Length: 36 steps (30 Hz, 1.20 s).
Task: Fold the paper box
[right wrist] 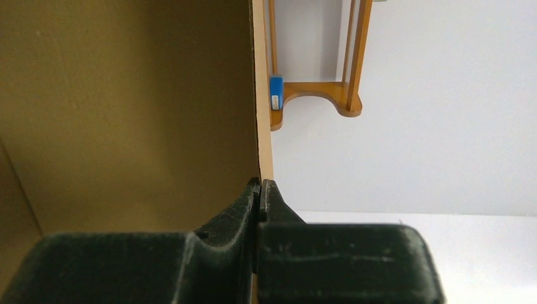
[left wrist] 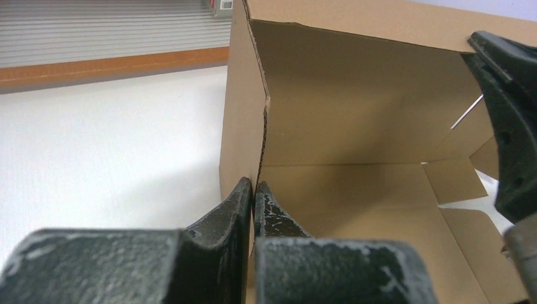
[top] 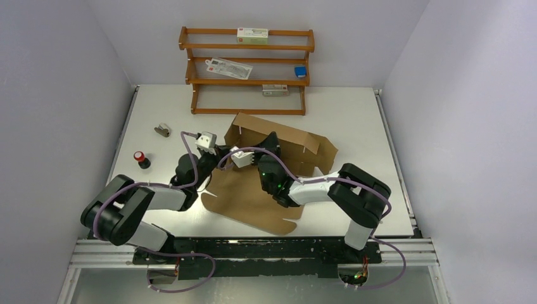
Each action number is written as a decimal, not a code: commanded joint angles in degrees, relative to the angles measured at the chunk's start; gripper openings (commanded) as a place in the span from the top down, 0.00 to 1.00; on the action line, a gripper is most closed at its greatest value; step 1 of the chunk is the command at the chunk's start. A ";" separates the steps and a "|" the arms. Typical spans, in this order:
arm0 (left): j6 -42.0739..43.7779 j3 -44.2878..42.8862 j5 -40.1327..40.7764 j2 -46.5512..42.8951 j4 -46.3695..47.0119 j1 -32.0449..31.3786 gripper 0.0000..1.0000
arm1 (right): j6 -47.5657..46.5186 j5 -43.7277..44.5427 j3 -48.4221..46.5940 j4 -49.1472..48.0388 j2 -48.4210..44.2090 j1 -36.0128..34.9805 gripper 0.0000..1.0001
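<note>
BOTH ARMS ON THE BOX, MID-TABLE. The box [top: 248, 197], brown cardboard and part-folded, sits at the centre of the white table [top: 354, 114], just far of my arm bases. Its near half lies flat as a sheet w/ a notched near edge. The far side stands up as a long back wall, w/ a shorter wall raised at the left end and a flap angled out at the right.

L gripper [left wrist: 253, 190] is pinched tight on the left wall's near edge, well up off the table, one finger on either side of the cardboard. Its wrist cam looks along the inside: back wall upright, floor panel flat, a slit of white table showing at the right.

R gripper [right wrist: 260, 187] is likewise clamped tight, on the thin edge of an upright panel. Cardboard fills the left of that cam, w/ shelf and white wall beyond on the right. Which panel it is, I can't tell from there. Overhead puts the gripper inside the box nr the back wall, w/ the R arm reaching in over the flat sheet.

Behind the box, at the table's far edge, stands a wooden shelf [top: 247, 69] w/ a few small packs and a blue item [top: 300, 71]. Far-left on the table, well apart from the box, are a small grey bit [top: 163, 130] and a red-capped black piece [top: 142, 158].
</note>
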State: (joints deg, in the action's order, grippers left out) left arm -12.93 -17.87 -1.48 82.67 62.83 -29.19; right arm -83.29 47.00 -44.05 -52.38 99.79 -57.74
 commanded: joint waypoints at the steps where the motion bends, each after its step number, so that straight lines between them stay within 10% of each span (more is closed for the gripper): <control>1: -2.82 2.31 -1.45 3.60 -0.04 -1.61 0.93 | -0.85 -2.80 1.36 -6.95 1.09 -1.83 0.98; 17: -3.38 1.57 -0.62 3.54 -1.84 -1.66 0.91 | 13.16 -6.10 -4.56 20.36 -6.75 -1.83 0.86; 36: -0.21 -2.02 -0.25 -6.86 -14.34 -0.80 0.63 | 14.55 -8.01 -5.37 23.37 -5.60 -1.05 0.93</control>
State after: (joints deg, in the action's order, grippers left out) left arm -14.31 -18.15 0.05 78.50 51.75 -30.20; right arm -70.98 41.15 -49.08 -31.59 93.86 -58.96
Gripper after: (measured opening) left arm 0.345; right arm 0.076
